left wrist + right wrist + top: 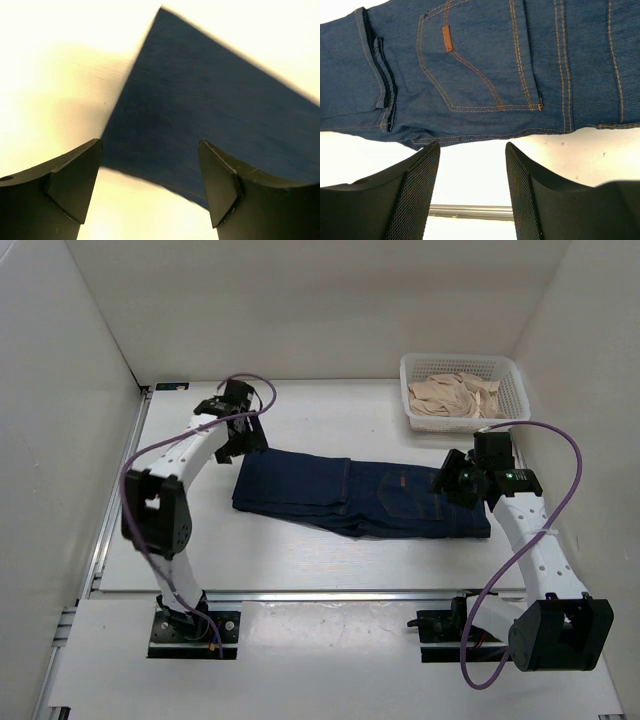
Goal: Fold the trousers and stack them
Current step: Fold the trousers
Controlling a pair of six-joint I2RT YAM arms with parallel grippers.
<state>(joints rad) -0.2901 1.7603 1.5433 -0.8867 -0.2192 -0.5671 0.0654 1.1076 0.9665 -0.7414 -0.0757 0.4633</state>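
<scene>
White table, trousers flat, left fingers and right fingers parted above ends

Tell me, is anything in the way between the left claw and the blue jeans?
No, nothing visible. The left gripper hangs open just over a corner of the jeans, with only air between. The basket of beige cloth sits far off in the back right corner.

Overhead view; wrist close-ups over trousers
</scene>
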